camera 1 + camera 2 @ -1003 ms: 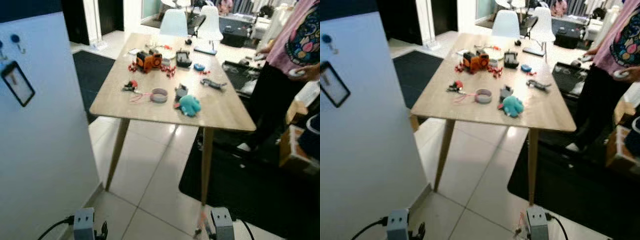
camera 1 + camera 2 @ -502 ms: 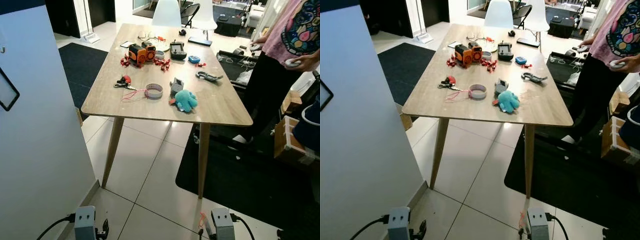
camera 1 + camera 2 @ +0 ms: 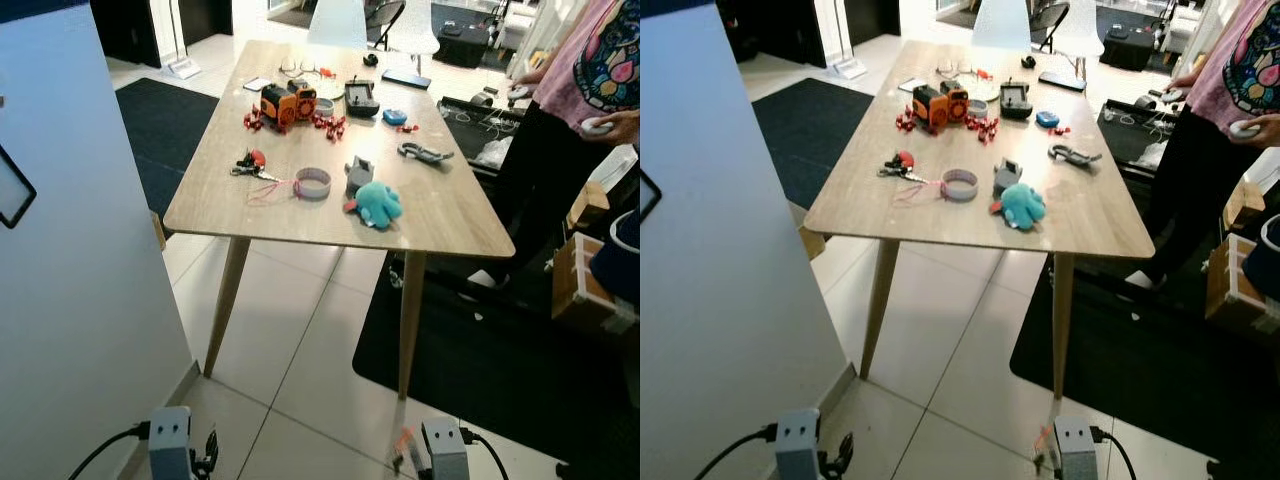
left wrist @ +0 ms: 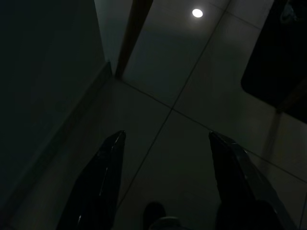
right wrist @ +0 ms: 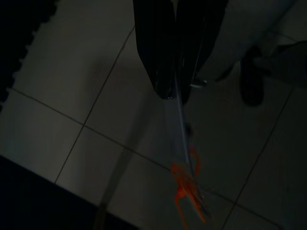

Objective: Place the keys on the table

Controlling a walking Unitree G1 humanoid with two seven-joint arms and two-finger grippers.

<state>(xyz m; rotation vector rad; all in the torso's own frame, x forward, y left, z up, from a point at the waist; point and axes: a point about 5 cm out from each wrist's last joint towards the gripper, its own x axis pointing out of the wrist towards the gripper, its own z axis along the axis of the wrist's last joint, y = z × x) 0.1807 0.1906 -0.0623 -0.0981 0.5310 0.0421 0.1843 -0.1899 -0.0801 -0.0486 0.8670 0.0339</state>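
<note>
right gripper [image 5: 177,91]: pinched on keys [image 5: 187,191], dangling below
left gripper [image 4: 165,148]: wide, empty
table [image 3: 450,215]: upper centre, ahead of keys

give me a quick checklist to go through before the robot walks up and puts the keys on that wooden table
1. Keys held: ok, right pincer shut on them; they dangle below it.
2. Left pincer free: ok, open above the floor.
3. Bare landing spot on the table: ok, along the near edge.
4. Path over the tiles: ok.
5. Person at the table's right side: not ok, close by.
</note>
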